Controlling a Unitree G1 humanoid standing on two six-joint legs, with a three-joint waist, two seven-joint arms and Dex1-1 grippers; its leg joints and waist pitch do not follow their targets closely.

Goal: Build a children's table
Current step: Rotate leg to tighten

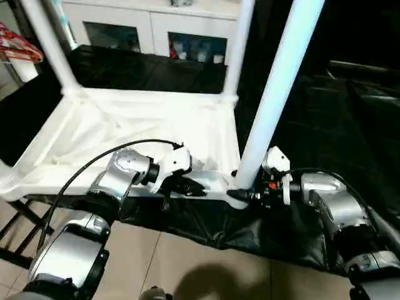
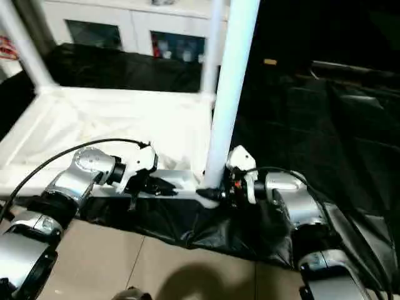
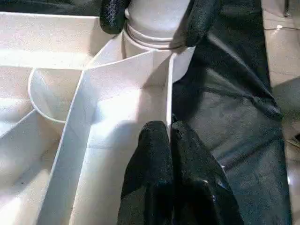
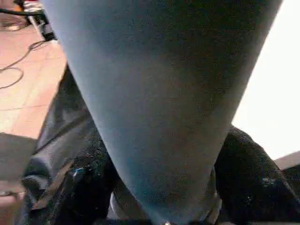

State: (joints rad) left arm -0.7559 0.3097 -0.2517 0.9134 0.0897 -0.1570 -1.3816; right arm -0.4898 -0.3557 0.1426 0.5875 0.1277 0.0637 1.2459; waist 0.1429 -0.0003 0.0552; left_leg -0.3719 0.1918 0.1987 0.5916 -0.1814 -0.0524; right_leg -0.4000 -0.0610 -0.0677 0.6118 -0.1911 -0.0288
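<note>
The children's table lies upside down, its ribbed white top [image 1: 125, 125] on a black-covered surface. One long white leg [image 1: 281, 81] stands upright in the near right corner socket. My right gripper [image 1: 240, 195] is closed around the base of this leg, its black fingers [image 3: 112, 14] pressing on both sides of the collar. My left gripper [image 1: 187, 186] is shut on the thin near rim wall [image 3: 168, 93] of the top, just left of that corner. Two more legs stand upright at the far left corner [image 1: 50, 44] and the far right corner [image 1: 240, 44].
A black sheet [image 1: 312, 125] covers the surface under and to the right of the table and hangs over its near edge. A white glass-doored cabinet [image 1: 156, 25] stands behind. Tiled floor [image 1: 187, 262] lies below, with a dark frame [image 1: 12, 231] at the left.
</note>
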